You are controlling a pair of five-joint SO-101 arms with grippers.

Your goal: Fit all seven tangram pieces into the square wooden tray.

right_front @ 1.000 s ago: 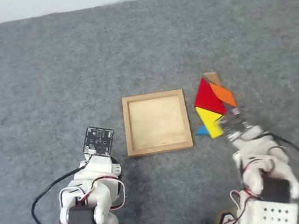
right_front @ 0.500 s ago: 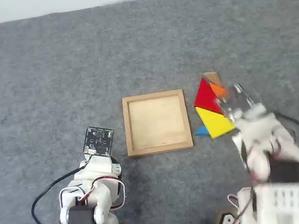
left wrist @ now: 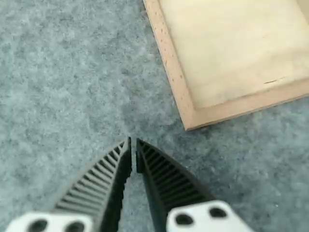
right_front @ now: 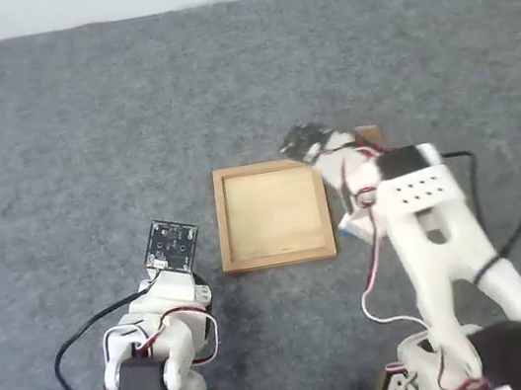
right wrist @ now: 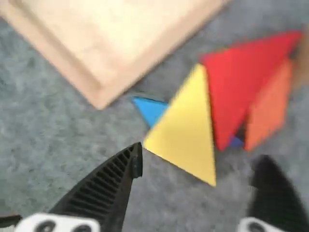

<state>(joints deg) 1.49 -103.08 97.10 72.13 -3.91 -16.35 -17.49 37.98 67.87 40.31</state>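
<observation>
The desk (right_front: 80, 135) has a grey carpet-like covering. The tray (right_front: 222, 223) sits about in the middle of it, a bit nearer the near edge where the arms stand. It's a square of pale wood with a raised rim, and its floor is bare.

The right arm (right_front: 411, 200) stretches out over the patch of desk just beside the tray, on the side toward the right edge. That's where the pieces are bunched, all of them out on the grey.

Going by the right wrist view, biggest first:
- a red triangle (right wrist: 241, 77)
- a yellow triangle (right wrist: 186, 133), lying edge to edge against the red one on the tray's side
- an orange piece (right wrist: 268, 108), tight along the red one's other side
- a blue piece (right wrist: 150, 108), peeking out beside the yellow one, near the tray's corner

From the high view, a brown piece (right_front: 371, 132) pokes past the arm at the far end of the bunch. That's five I can make out.

The right pincer (right wrist: 200, 164) is spread wide and gripping nothing. It hangs over the yellow triangle's near corner, with that corner sitting between the two fingers. I can't tell if anything is touching.

The left pincer (left wrist: 133, 145) is pressed together on nothing. Its tips are over the grey just off the tray's near-left corner, close to it but apart.
</observation>
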